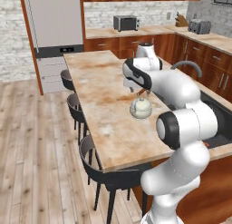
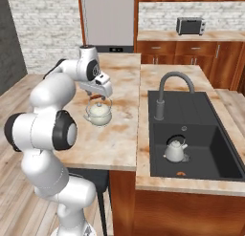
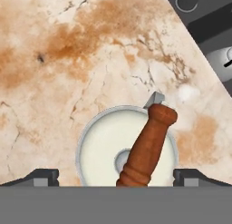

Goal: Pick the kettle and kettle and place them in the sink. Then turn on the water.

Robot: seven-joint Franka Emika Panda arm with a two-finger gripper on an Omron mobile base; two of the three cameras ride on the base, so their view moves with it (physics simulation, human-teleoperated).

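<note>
A squat whitish kettle (image 1: 141, 109) (image 2: 98, 115) (image 3: 104, 146) with a reddish-brown handle (image 3: 147, 148) stands on the marble island counter (image 1: 104, 96). My gripper (image 1: 140, 93) (image 2: 98, 97) (image 3: 116, 177) hangs just above it, open, one fingertip on either side of the handle and touching nothing. A second kettle (image 2: 175, 151), whitish with a pale grey handle, sits upright in the near basin of the black sink (image 2: 201, 108) (image 1: 218, 115). The grey gooseneck tap (image 2: 173, 80) (image 1: 186, 64) arches over the sink; no water runs from it.
A small red thing (image 2: 181, 173) lies at the near basin's front wall. Dark stools (image 1: 97, 164) line the island's left side. A toaster oven (image 1: 125, 22) (image 2: 190, 26) stands on the back counter, and a tall fridge (image 1: 52, 23) by the wall.
</note>
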